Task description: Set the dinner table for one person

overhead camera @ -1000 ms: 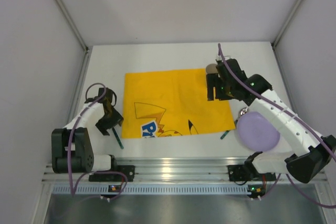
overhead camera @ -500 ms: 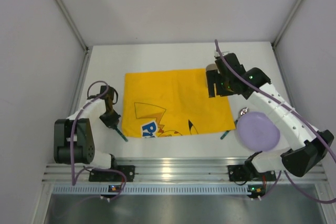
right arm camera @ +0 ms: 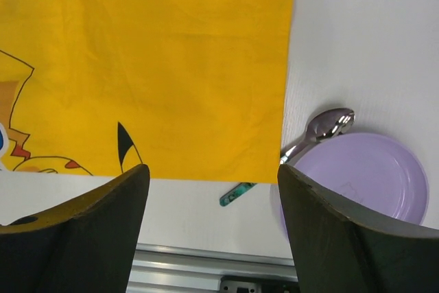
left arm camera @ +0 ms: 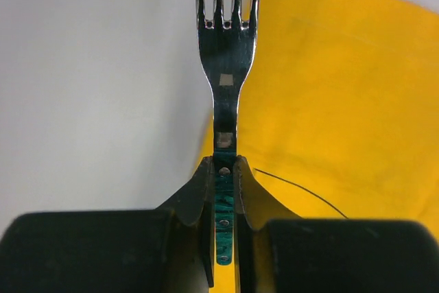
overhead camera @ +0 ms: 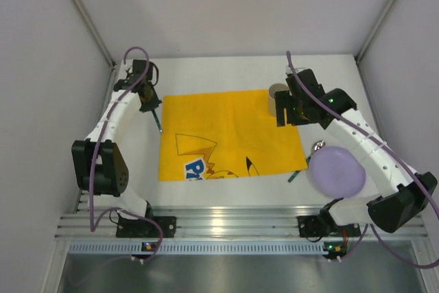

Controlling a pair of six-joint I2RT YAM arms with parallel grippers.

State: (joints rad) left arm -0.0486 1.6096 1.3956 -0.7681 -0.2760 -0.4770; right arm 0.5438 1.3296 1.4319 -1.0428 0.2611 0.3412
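The dinner table (overhead camera: 206, 73) spreads beneath both arms, its rail (overhead camera: 219, 224) along the near edge. Near its far left corner the left gripper (overhead camera: 147, 99) pinches a fork (left arm camera: 226, 66) by the green handle, tines above the left border of the yellow mat (overhead camera: 226, 135). It is best lowered flat, parallel to that border, leaving mid-mat free. The right gripper (overhead camera: 288, 111) hangs spread wide, empty, beside a cup (overhead camera: 277, 91); 1 plate (overhead camera: 336, 171) and 1 spoon (right arm camera: 322, 128) wait by the right edge.
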